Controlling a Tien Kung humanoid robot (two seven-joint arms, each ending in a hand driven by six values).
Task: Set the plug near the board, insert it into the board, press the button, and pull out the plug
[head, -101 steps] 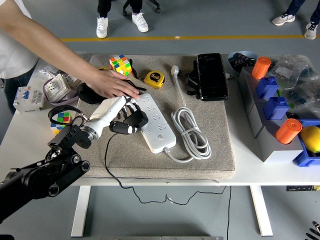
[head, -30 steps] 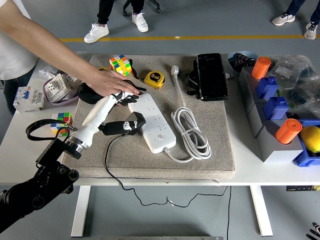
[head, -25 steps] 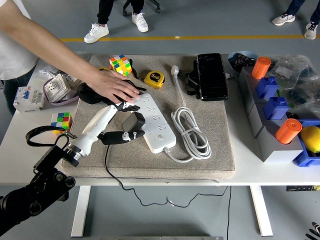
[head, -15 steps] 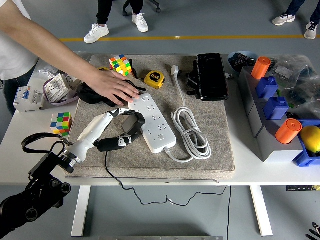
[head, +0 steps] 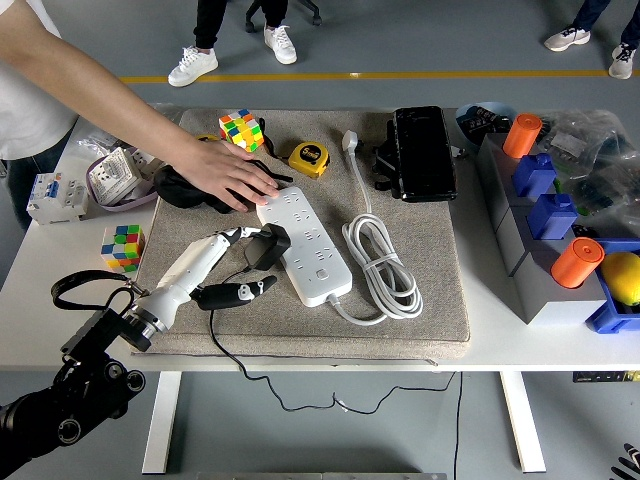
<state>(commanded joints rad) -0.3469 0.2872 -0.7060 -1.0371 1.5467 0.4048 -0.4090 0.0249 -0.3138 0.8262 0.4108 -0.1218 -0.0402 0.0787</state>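
At the left of the head view, the robot's left hand (head: 235, 290) reached in over the grey mat (head: 420, 290) on the white desk (head: 50, 275). Its fingers lay loosely extended, clasping nothing. Both fingers pointed right toward the board, the upper one reaching the black plug at its edge, the lower one stopping short. The right hand showed only its fingertips, at the bottom right corner.

Just above and right of that hand sat the black plug (head: 272, 246). It leaned against the left edge of the white power board (head: 305, 245), with its thin black cable (head: 215, 335) trailing down over the mat's near edge and off the desk. Whether its pins were seated in a socket or merely resting against the board's side could not be told from this angle.

A person's hand (head: 225, 172) lay flat at the board's far end, seemingly steadying it.

Judged from how things lay, the plug had been brought to the board, so the first step looked done. Insertion was doubtful at best. The plug sat tilted at the edge rather than squarely on top. Pressing the button and pulling the plug out appeared still to come.

Farther right, the board's own white cord (head: 385, 255) lay coiled on the mat, its plug unattached near the yellow tape measure (head: 309, 157).
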